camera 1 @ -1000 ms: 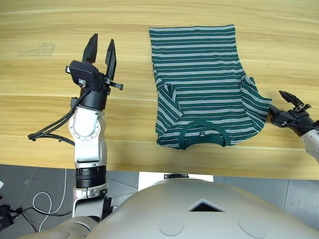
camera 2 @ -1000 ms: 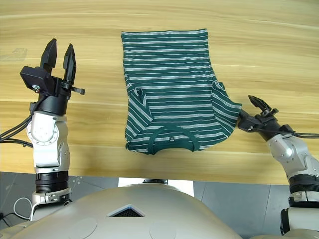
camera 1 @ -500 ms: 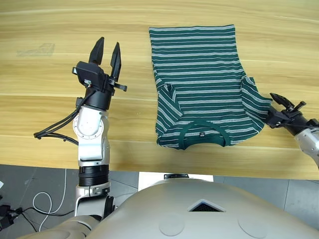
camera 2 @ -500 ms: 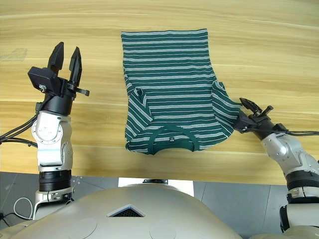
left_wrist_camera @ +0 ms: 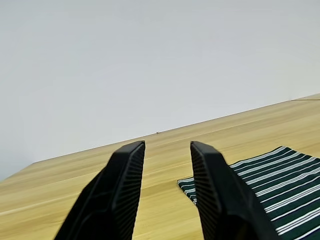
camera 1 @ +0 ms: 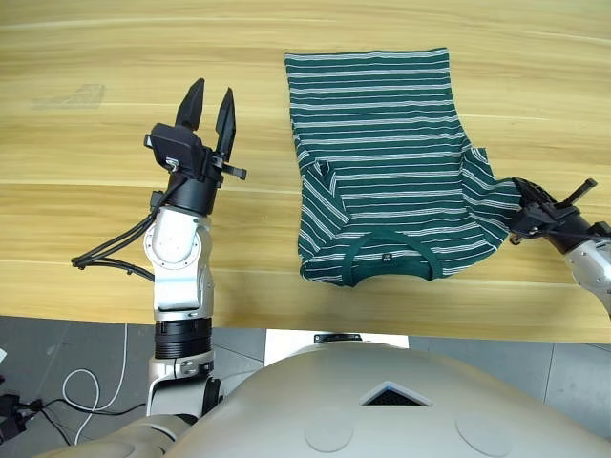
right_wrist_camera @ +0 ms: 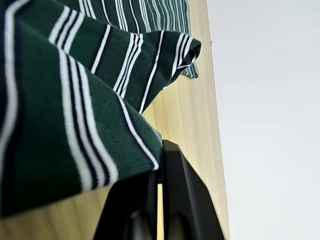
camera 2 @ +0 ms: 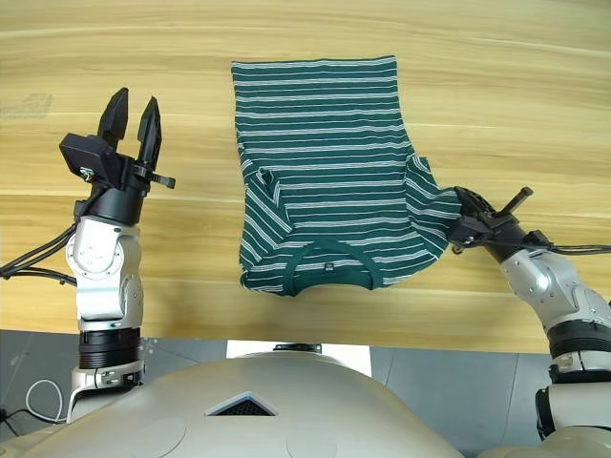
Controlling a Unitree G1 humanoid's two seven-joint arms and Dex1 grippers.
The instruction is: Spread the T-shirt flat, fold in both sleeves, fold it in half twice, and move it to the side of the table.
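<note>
Left eye view — wooden table | grey floor below | left hand parted, empty | right hand pinching T-shirt

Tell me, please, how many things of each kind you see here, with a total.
T-shirt: 1
Table: 1
Pincers: 2, the left pincer and the right pincer
Total: 4

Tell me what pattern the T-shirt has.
The T-shirt is dark green with thin white stripes, clearest in the left eye view.
</note>
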